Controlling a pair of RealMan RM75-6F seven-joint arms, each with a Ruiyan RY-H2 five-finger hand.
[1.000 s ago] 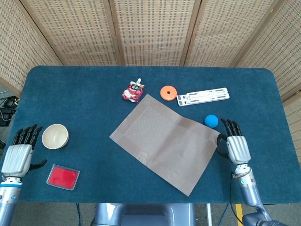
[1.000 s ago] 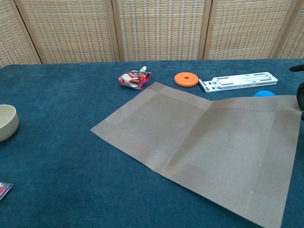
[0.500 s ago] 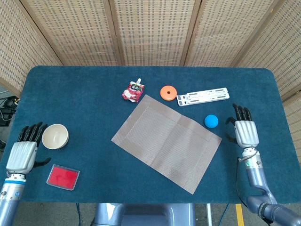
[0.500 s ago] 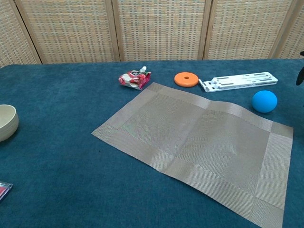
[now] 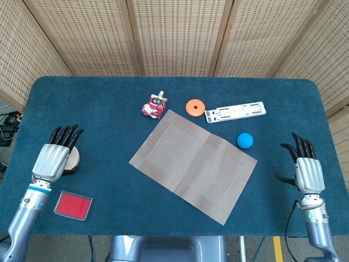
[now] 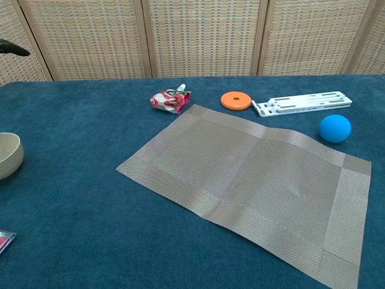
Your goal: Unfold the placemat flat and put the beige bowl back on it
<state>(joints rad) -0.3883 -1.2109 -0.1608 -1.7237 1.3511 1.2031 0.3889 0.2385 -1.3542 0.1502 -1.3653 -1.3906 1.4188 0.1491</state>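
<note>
One grey-brown woven rectangular placemat [image 5: 193,164] lies unfolded and flat mid-table on the dark blue cloth-covered table [image 5: 109,103], turned at an angle, a faint centre crease showing across it in the chest view [image 6: 252,180]. Round beige bowl [image 5: 71,159] sits upright on the cloth far left, well apart from the placemat, nothing on the mat; chest view shows it cut off at the left frame edge [image 6: 9,155]. Left hand [image 5: 53,158] hangs over the bowl, hiding most of it from the head camera, fingers straight and slightly spread, pointing away from the robot, holding nothing; contact with the bowl can't be told from here, probably just above it. Right hand [image 5: 307,169] is over the right table edge, fingers extended and apart, thumb out to the side, empty, well apart from the mat. Small blue ball [image 5: 245,140] rests just beside the mat's right far edge, apparently not touching. Orange flat disc with a centre hole [image 5: 194,107] and white slotted plastic strip [image 5: 235,112] lie side by side beyond the mat's far corner. Crumpled red-and-white spouted pouch [image 5: 155,105] sits just left of that corner. Red rectangular card in a clear case [image 5: 72,205] lies near the front-left table edge, below the left hand.
</note>
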